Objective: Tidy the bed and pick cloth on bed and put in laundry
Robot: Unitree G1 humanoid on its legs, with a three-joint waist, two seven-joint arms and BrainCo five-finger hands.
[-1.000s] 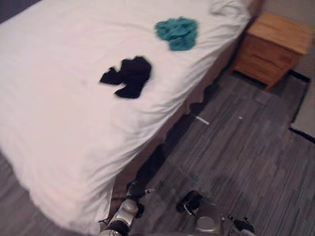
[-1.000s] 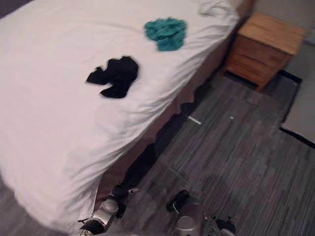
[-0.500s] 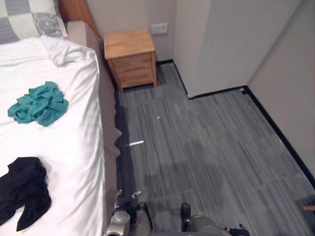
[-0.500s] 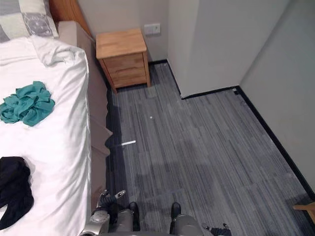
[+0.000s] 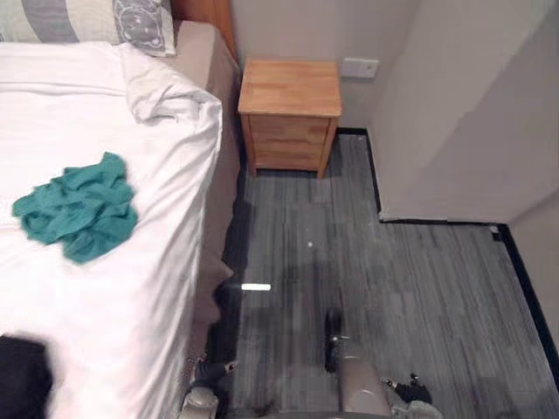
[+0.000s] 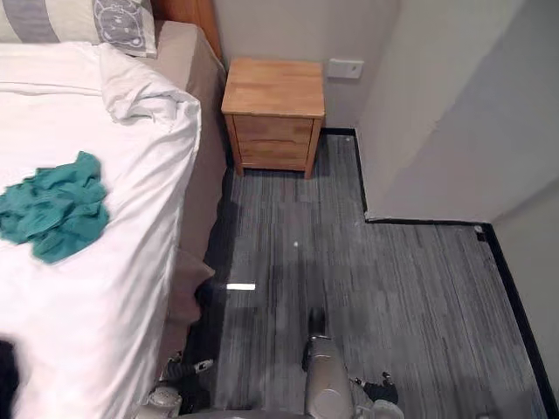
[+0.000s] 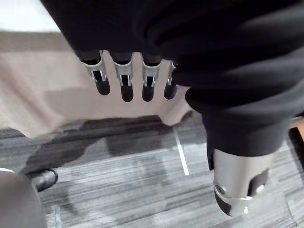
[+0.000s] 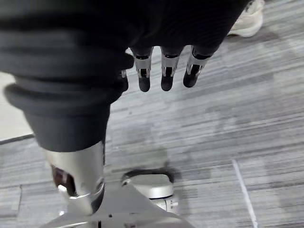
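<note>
Silver fingers (image 7: 126, 85) with dark tips hang straight and a little apart on the left hand (image 7: 148, 80). Its thumb (image 7: 240, 183) stands away from them, and there is nothing between. Past these fingers I see the beige side panel (image 7: 47, 99) of the bed (image 5: 122, 297) and the grey striped floor (image 7: 118, 175), where a thin white strip (image 7: 181, 153) lies.

The right hand (image 8: 166, 76) looks the same: the fingers (image 8: 143, 78) are straight and side by side, the thumb (image 8: 78, 183) is apart, and the hand holds nothing. Beyond it is the grey floor, and at the far edge a pale shoe (image 8: 247, 19) of a person.

Both hands are low beside the bed, and the clothes are up on it. The teal cloth (image 5: 77, 208) lies crumpled on the white sheet, not far from the edge that faces the floor. The black cloth (image 5: 19, 384) also lies on the sheet, closer to the robot and well apart from the teal one.

Toward the head of the bed the white cover is pushed into a rumpled bunch (image 5: 166, 92) near the edge. Behind it a striped pillow (image 5: 83, 17) in grey and white lies before the wooden headboard (image 5: 203, 9). Just beside the bed head a wooden nightstand (image 5: 290, 109) with drawers stands against the wall. A white wall socket (image 5: 359, 67) is on the wall just beside its top.
</note>
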